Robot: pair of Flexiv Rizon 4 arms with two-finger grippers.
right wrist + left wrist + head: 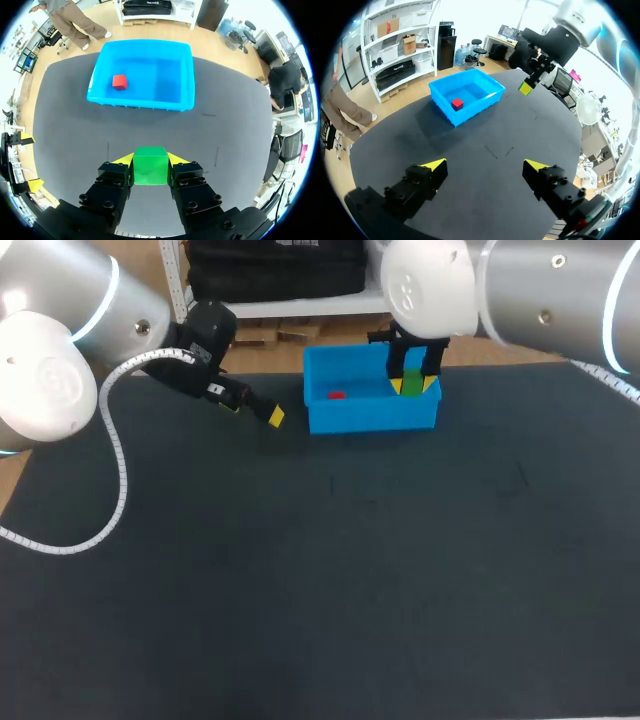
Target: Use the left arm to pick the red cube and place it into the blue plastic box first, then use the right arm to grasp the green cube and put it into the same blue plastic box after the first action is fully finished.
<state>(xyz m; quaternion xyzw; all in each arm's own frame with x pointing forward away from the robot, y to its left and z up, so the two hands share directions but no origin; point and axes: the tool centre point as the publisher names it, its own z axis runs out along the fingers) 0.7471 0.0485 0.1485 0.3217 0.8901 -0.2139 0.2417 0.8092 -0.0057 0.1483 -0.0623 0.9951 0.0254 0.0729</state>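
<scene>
Head view: the blue plastic box (370, 418), rectangular, smooth-walled and open-topped, is seen at the far middle of the dark matte table (320, 580). The red cube (336, 395) is seen on its floor, in the left half. The right gripper (412, 386) is seen at the box's right end, with the green cube (411, 383) in it. The left gripper (253, 410) is seen just left of the box.

Left wrist view: the 2 yellow wedge tips are spread wide, with nothing between them. The box is seen ahead.

Right wrist view: the square-faced green cube is pinched between the 2 fingers from both sides. The box is seen ahead, with the red cube inside.
</scene>
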